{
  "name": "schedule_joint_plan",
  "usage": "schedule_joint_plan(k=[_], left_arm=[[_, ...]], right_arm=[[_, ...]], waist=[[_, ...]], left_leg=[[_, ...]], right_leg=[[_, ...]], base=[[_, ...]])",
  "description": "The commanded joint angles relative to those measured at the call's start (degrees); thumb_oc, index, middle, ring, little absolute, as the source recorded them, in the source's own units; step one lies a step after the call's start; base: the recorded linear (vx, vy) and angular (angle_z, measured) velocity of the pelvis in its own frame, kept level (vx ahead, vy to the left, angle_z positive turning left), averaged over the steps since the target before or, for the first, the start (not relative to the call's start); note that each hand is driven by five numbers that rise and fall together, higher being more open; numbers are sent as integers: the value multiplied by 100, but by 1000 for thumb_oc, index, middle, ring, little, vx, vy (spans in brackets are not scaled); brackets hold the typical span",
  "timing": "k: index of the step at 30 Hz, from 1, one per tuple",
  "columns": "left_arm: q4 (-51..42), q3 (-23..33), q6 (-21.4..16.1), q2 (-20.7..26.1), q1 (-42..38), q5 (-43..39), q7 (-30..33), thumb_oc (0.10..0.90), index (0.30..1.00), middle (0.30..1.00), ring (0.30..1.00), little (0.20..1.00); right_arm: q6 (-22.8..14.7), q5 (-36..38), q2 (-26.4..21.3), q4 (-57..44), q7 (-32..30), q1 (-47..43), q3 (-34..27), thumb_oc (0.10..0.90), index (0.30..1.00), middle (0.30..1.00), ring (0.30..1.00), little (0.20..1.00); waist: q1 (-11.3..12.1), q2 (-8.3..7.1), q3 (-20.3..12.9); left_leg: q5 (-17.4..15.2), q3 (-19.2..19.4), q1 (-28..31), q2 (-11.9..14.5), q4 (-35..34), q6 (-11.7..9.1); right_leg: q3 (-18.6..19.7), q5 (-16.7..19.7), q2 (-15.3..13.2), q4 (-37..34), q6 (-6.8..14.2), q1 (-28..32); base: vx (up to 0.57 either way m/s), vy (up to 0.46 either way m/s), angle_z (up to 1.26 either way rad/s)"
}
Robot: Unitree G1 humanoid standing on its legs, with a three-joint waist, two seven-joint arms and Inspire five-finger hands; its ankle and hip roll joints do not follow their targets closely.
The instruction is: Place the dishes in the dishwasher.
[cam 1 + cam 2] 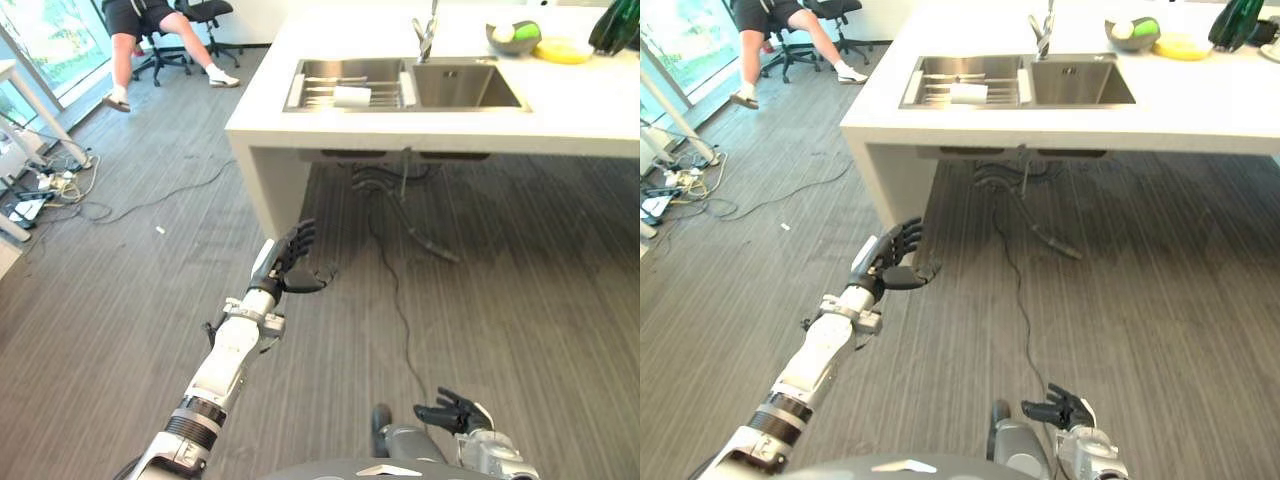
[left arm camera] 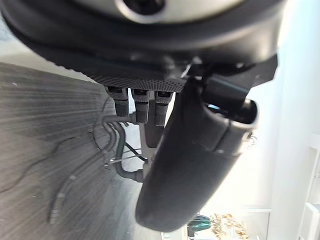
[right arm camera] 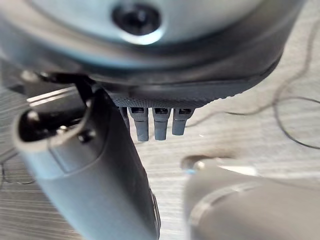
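A white dish [image 1: 352, 96] lies on the rack in the left basin of the steel sink [image 1: 460, 88], set in a white counter [image 1: 590, 110]. A grey bowl [image 1: 513, 37] holding green and white things stands behind the sink. My left hand [image 1: 290, 258] is raised in front of the counter's left end, fingers straight, thumb out, holding nothing. My right hand [image 1: 455, 412] hangs low by my side, fingers relaxed and empty. Both hands are far from the sink.
A yellow item [image 1: 563, 50] and a dark green bottle [image 1: 615, 25] sit at the counter's far right. Cables [image 1: 400, 290] trail on the grey carpet under the counter. A person [image 1: 140, 30] sits on an office chair at the back left. More cables and a power strip [image 1: 45, 185] lie at the left.
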Motion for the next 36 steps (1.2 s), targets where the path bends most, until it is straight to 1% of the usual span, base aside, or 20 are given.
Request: schedule_joint_plan(k=[1,3,4,5,6,7,8,9,10,11,16,20,22,23,26,29,31,32,34,36], left_arm=[[-732,509,-561,385,-588,-290,11,800,900,900,900,900],[-905,533,-574,418,-579,-283,32,800,900,900,900,900],[-1048,579,-598,432,-599,-313,43,800,900,900,900,900],[-1354,688,-669,403,-624,-276,58,800,900,900,900,900],[-1354,688,-669,403,-624,-276,58,800,900,900,900,900],[-1631,785,-730,478,-655,-120,31,800,900,900,900,900],[-1631,785,-730,478,-655,-120,31,800,900,900,900,900],[-1784,829,-757,520,-670,-62,18,800,900,900,900,900],[-2162,989,-841,649,-678,38,-6,800,900,900,900,900],[-2275,1036,-861,685,-682,90,15,800,900,900,900,900],[-2733,1246,-927,768,-484,213,-47,800,900,900,900,900],[-2842,1266,-885,868,-459,311,-53,800,900,900,900,900],[-2889,1280,-888,943,-448,432,0,800,900,900,900,900],[-2889,1280,-888,943,-448,432,0,800,900,900,900,900],[-2881,1285,-894,1022,-513,552,49,800,900,900,900,900],[-2986,1272,-900,1057,-621,535,-71,800,900,900,900,900],[-2935,1192,-913,1029,-693,603,-48,800,900,900,900,900],[-2942,1187,-901,1055,-691,637,-84,800,900,900,900,900],[-2918,1254,-915,1079,-576,680,-143,800,900,900,900,900],[-2920,1275,-915,1058,-528,673,-142,800,900,900,900,900]], right_arm=[[-49,-126,-17,81,177,65,133,800,900,900,900,900],[-37,-130,-60,151,142,97,59,800,900,900,900,900],[-32,-125,-98,239,129,92,21,800,900,900,900,900],[-25,-129,-135,495,131,156,-47,800,900,900,900,900],[-25,-129,-135,495,131,156,-47,800,900,900,900,900],[-34,-167,-181,683,182,185,-109,800,900,900,900,900],[-34,-167,-181,683,182,185,-109,800,900,900,900,900],[-32,-219,-185,792,195,183,-113,800,900,900,900,900],[-15,-423,-139,930,231,201,-29,800,900,900,900,900],[-5,-465,-74,951,223,221,-1,800,900,900,900,900],[7,-591,181,806,392,379,190,800,900,900,900,900],[2,-586,376,558,483,413,259,800,900,900,900,900],[17,-644,405,402,531,359,331,800,900,900,900,900],[17,-644,405,402,531,359,331,800,900,900,900,900],[15,-731,364,340,620,467,353,800,900,900,900,900],[17,-787,163,516,664,538,159,800,900,900,900,900],[5,-752,106,606,632,545,117,800,900,900,900,900],[38,-755,115,621,662,573,67,800,900,900,900,900],[35,-846,78,689,705,682,36,800,900,900,900,900],[21,-852,99,674,690,704,55,800,900,900,900,900]], waist=[[28,-264,111],[72,-316,181],[114,-344,218],[248,-442,282],[248,-442,282],[368,-538,338],[368,-538,338],[429,-559,376],[629,-515,410],[689,-493,414],[797,-480,152],[823,-525,66],[765,-533,143],[765,-533,143],[645,-419,287],[544,-292,273],[411,-293,282],[406,-350,224],[435,-431,107],[443,-422,85]], left_leg=[[884,239,-214,-287,518,304],[1033,357,-447,-215,796,283],[910,458,-630,-212,747,366],[537,444,-1074,-497,559,530],[537,444,-1074,-497,559,530],[259,497,-1438,-670,201,586],[259,497,-1438,-670,201,586],[275,528,-1579,-737,-35,587],[820,414,-1850,-892,-1042,508],[1002,373,-1976,-893,-1183,478],[1080,401,-1620,-917,-1780,609],[879,541,-1364,-946,-1772,795],[722,566,-1214,-995,-1706,952],[722,566,-1214,-995,-1706,952],[633,545,-1022,-951,-1676,1064],[574,382,-795,-879,-1887,1015],[587,278,-769,-901,-1893,984],[530,255,-735,-959,-1889,967],[506,334,-674,-974,-2019,926],[530,341,-642,-931,-2088,898]], right_leg=[[14,691,132,-1155,332,716],[-6,566,108,-1119,257,833],[-20,449,97,-1102,230,923],[16,323,55,-1141,228,1120],[16,323,55,-1141,228,1120],[89,251,14,-1233,274,1329],[89,251,14,-1233,274,1329],[126,248,13,-1275,282,1420],[271,228,142,-1483,300,1729],[310,212,181,-1548,303,1830],[523,10,220,-1553,371,2063],[628,-52,199,-453,547,1896],[672,301,127,373,851,1554],[672,301,127,373,851,1554],[616,499,92,1254,1011,1065],[387,88,-218,434,764,928],[748,368,-250,-160,755,724],[835,341,-280,-561,760,869],[807,525,-369,-1035,809,1162],[844,545,-347,-1145,824,1238]], base=[[332,-288,7],[182,-146,24],[367,-193,44],[286,-119,22],[366,-103,29],[170,-34,13],[241,-44,20],[316,-4,-18],[397,12,-42],[397,36,-69],[260,111,-73],[205,162,-49],[116,122,-21],[34,80,-1],[52,99,8],[105,14,13],[70,-42,21],[94,-33,46],[105,-93,37],[55,-92,13]])
